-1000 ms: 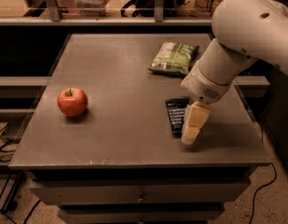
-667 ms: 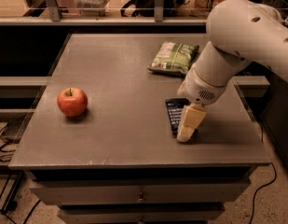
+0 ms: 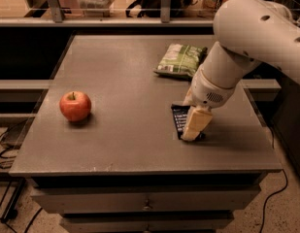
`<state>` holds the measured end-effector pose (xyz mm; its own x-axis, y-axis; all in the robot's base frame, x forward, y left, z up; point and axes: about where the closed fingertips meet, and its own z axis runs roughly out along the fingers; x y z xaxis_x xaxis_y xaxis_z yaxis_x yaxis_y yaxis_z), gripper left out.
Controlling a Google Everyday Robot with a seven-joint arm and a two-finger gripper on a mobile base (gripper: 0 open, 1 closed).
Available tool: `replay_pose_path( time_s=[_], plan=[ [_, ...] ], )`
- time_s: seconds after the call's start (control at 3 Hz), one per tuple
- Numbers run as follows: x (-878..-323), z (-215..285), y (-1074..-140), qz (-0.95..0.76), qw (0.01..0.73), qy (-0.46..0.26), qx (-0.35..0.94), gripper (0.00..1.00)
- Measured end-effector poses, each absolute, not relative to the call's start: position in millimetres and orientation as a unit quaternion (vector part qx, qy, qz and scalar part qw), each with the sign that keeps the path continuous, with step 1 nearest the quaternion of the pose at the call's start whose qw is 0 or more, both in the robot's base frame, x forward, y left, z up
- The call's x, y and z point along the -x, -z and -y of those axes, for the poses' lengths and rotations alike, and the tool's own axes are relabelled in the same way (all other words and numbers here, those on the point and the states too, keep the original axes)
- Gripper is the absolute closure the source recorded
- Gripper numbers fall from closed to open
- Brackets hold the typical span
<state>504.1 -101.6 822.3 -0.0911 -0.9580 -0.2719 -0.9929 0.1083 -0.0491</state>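
Note:
My gripper [image 3: 192,134] points down at the right side of a grey table [image 3: 125,86], its cream-coloured fingers [image 3: 197,123] resting over a dark flat packet [image 3: 179,120] that lies on the tabletop. The gripper covers most of the packet's right half. A red apple [image 3: 75,106] stands on the left side of the table, well away from the gripper. A green snack bag [image 3: 180,59] lies further back, behind my white arm [image 3: 246,38].
The table's front edge [image 3: 144,168] runs just below the gripper, with drawers underneath. A railing and shelves stand behind the table. Cables lie on the floor at the left and right.
The arm has shifted slightly left and the gripper has come down further over the dark packet. The apple and the green bag have not moved.

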Motion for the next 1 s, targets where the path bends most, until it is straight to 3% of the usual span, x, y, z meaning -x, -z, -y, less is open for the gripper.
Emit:
replay_pose_path(
  time_s=[0.33,0.67,1.0],
  plan=[
    [-504.1,101.6,-826.8,-0.735,0.118,-0.074,0.664,0.88],
    [-503.4,102.9,-825.0,-0.738,0.116,-0.074,0.661,0.88],
    [-503.4,102.9,-826.0,-0.738,0.116,-0.074,0.661,0.63]
  ],
)
